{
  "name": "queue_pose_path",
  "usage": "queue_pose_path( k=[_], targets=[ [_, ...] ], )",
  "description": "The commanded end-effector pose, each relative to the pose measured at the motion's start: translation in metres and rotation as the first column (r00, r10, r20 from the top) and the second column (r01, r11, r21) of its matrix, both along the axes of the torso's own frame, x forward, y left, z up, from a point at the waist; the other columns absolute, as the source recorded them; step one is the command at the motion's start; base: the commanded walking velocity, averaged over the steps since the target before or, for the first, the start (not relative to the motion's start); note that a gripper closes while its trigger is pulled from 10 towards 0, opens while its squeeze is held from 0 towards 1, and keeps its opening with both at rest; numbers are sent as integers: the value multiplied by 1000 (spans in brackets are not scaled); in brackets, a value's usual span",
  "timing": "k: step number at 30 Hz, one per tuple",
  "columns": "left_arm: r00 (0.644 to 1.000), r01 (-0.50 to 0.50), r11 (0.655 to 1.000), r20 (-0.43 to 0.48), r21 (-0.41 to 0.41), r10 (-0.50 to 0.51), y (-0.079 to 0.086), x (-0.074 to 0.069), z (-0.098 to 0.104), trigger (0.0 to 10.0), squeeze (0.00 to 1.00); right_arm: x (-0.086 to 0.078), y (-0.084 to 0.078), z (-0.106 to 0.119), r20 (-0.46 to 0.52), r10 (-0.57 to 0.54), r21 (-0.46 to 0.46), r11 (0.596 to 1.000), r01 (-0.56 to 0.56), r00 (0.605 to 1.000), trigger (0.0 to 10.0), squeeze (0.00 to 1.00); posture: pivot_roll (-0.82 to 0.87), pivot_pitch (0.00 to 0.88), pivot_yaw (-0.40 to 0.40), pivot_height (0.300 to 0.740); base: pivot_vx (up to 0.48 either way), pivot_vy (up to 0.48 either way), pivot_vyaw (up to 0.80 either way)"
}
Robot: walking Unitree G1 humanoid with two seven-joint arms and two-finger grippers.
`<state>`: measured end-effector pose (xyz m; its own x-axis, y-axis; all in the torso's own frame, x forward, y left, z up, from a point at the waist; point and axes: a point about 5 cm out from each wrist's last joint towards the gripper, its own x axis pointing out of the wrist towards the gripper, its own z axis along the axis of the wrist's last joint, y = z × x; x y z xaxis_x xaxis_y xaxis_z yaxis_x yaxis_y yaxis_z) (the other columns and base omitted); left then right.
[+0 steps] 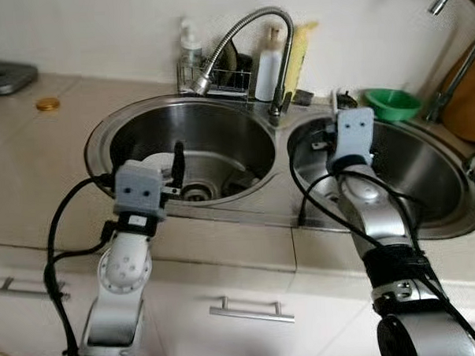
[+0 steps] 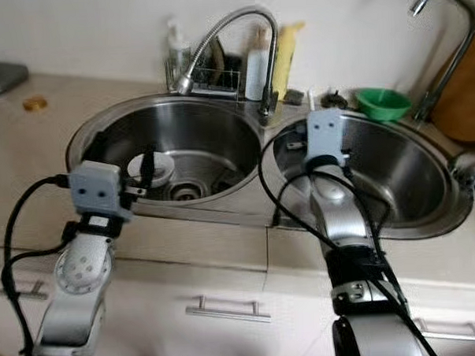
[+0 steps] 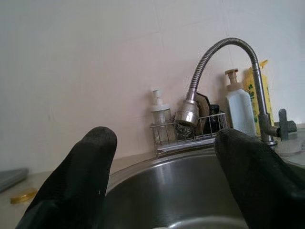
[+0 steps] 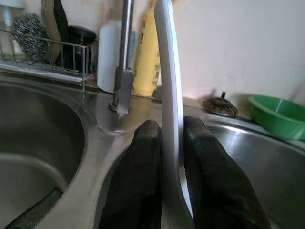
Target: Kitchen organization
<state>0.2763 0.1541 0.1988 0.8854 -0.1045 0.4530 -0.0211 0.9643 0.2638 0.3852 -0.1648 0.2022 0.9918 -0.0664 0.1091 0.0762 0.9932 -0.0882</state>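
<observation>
Held upright and edge-on, a thin white plate [image 4: 167, 57] is clamped between the fingers of my right gripper [image 4: 170, 125], which is shut on it. That gripper hovers over the left part of the right basin [image 1: 426, 170], near the ridge between the two sinks. My left gripper [image 3: 164, 138] is open with nothing between its fingers [image 1: 177, 158], low over the front of the left basin [image 1: 220, 131]. A round white dish [image 2: 152, 167] lies on the bottom of the left basin, just beyond the left fingers.
A flexible tap [image 1: 247, 28] arches over the left basin. Behind it stand a wire rack [image 3: 186, 133], a white soap bottle [image 1: 268, 70] and a yellow bottle [image 1: 299, 57]. A green bowl [image 1: 392, 103], a second tap [image 1: 451, 3], a drain plug [image 4: 220, 106] and a gold lid [image 1: 47, 103] sit on the counter.
</observation>
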Motion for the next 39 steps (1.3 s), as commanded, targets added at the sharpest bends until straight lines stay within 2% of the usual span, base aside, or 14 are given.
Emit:
queue_pose_path(
  k=[1, 4, 5, 6, 7, 23, 25, 27, 28, 32, 36, 37, 38, 39],
  targets=[
    [1000, 25, 1000, -1, 8, -25, -6, -1, 1, 10000, 0, 3, -22, -7, -67, -79, 36, 996, 82, 995, 10000, 0, 81, 0, -76, 740, 0, 0, 0],
    [1000, 23, 1000, -4, 10, -22, -6, 0, 0, 10000, 0, 4, -27, -15, -112, -92, 68, 993, 100, 989, 10000, 0, 81, 0, -76, 740, 0, 0, 0],
    [1000, 21, 1000, -6, 10, -21, -5, -1, 0, 10000, 0, 3, -32, -23, -149, -100, 82, 990, 113, 984, 10000, 427, 82, 0, -79, 740, 0, 0, 0],
    [1000, 21, 1000, -6, 10, -21, -5, -1, -1, 10000, 0, 2, -32, -26, -163, -100, 77, 991, 114, 982, 10000, 427, 82, 0, -79, 740, 0, 0, 0],
    [1000, 22, 1000, -8, 10, -22, -5, -1, -1, 10000, 0, 1, -32, -29, -172, -94, 82, 991, 109, 981, 10000, 1000, 82, 0, -79, 740, 0, 0, 0],
    [999, 43, 999, -30, 20, -43, -8, 0, -5, 10000, 0, -3, -23, -34, -121, -31, 151, 987, 49, 992, 10000, 1000, 74, 0, -69, 740, 0, 0, 0],
    [999, 42, 999, -34, 15, -41, -8, 0, -6, 10000, 0, -5, -19, -25, -53, -6, 188, 982, 16, 999, 10000, 1000, 74, 0, -69, 740, 0, 0, 0],
    [999, 42, 999, -34, 15, -41, -8, 0, -6, 10000, 0, -5, -19, -25, -53, -6, 188, 982, 16, 999, 10000, 1000, 74, 0, -69, 740, 0, 0, 0],
    [998, 51, 999, -23, 0, -51, -9, -3, -4, 10000, 0, -11, -11, -13, 47, 39, 220, 974, -48, 998, 10000, 1000, 73, 0, -71, 740, 0, 0, 0],
    [998, 65, 998, -9, -12, -65, -9, -5, -2, 10000, 0, -17, -6, -1, 147, 59, 253, 963, -96, 987, 10000, 1000, 76, 0, -73, 740, 0, 0, 0],
    [998, 70, 997, 2, -32, -70, -8, -4, 1, 10000, 0, -26, 8, 17, 252, 119, 208, 963, -173, 960, 10000, 1000, 74, 0, -71, 740, 0, 0, 0],
    [997, 71, 997, 5, -33, -71, -8, -4, 3, 10000, 0, -32, 16, 25, 293, 158, 180, 959, -217, 943, 10000, 373, 72, 0, -70, 740, 0, 262, 0],
    [997, 74, 997, 3, -37, -74, -8, -4, 3, 10000, 0, -36, 23, 30, 321, 188, 154, 957, -247, 928, 10000, 0, 72, 0, -70, 740, 0, 480, 0],
    [997, 77, 996, 2, -38, -77, -9, -3, 3, 10000, 0, -40, 27, 32, 333, 206, 135, 955, -263, 920, 10000, 0, 70, 0, -69, 740, 0, 480, 0]
  ],
)
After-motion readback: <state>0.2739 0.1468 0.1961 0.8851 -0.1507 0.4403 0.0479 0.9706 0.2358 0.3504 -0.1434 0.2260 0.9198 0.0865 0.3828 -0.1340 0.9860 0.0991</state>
